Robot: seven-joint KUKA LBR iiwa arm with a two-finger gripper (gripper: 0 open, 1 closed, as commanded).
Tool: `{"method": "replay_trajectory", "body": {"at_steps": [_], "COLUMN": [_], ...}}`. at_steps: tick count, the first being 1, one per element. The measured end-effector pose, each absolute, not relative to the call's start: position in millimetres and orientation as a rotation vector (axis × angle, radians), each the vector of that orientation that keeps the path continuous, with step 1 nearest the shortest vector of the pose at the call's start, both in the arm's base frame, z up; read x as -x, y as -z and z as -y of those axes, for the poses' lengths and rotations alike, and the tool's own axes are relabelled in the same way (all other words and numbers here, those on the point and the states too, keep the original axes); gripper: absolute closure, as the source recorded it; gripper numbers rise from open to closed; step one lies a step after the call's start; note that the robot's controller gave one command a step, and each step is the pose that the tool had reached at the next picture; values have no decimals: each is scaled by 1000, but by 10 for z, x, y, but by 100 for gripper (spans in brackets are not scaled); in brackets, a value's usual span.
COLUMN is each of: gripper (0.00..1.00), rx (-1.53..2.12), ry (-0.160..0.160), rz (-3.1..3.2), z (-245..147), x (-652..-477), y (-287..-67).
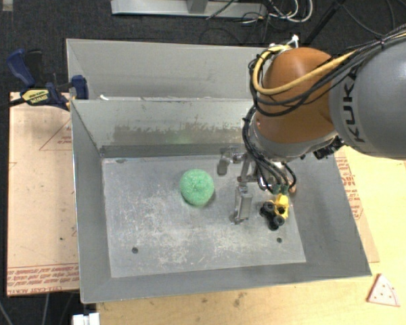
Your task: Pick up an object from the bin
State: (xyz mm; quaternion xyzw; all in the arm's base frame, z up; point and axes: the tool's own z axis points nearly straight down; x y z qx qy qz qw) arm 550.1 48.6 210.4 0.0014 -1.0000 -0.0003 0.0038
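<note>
A green, fuzzy ball lies on the bin floor a little left of the middle. My gripper hangs just to the right of it, low over the floor. One metal finger is toward the back and the other finger toward the front. They stand apart with nothing between them, and the ball is beside them, not inside. A small black-and-yellow thing sits right of the front finger, below the wrist cables. I cannot tell whether it lies loose in the bin.
The arm with its orange cover and cables reaches in from the right and hides the bin's back right corner. Bare floor stretches left of and in front of the ball. The sloping bin walls rise on all sides.
</note>
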Motion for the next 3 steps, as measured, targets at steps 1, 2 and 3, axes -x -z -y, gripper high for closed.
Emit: {"method": "replay_trajectory", "body": {"at_steps": [1,2,3], "gripper": [0,0,0], "rx": [-2,14,-37], "ry": [2,1,5], "rz": [3142,3153,3147], "z": [-484,-787,-1005], "x": [-5516,-5705,-5977], "y": [-2150,-1778,-1284]}}
